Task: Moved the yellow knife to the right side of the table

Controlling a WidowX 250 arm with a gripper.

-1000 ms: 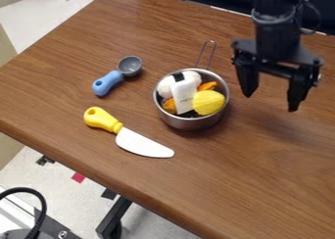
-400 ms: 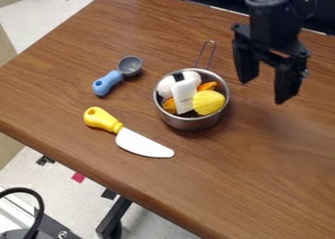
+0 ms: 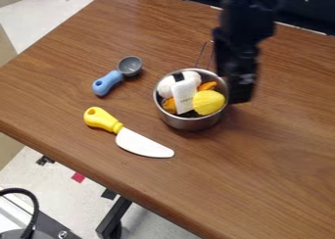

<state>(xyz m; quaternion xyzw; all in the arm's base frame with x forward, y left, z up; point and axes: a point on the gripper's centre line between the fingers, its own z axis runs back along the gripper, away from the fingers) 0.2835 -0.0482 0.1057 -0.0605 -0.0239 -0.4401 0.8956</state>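
Part of pot (image 3: 188,124) hidden behind blurred pincer (image 3: 233,90).

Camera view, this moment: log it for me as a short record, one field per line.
knife: yellow handle, white blade, lying left of the picture's middle on the table
knife held: no
gripper: beside the pot's right side in the picture, away from the knife
pot: metal, holding yellow piece, white pieces, orange pieces
scoop: blue handle, gray bowl, behind the knife

The black arm (image 3: 243,17) holds its end effector (image 3: 239,92) pointing downward.
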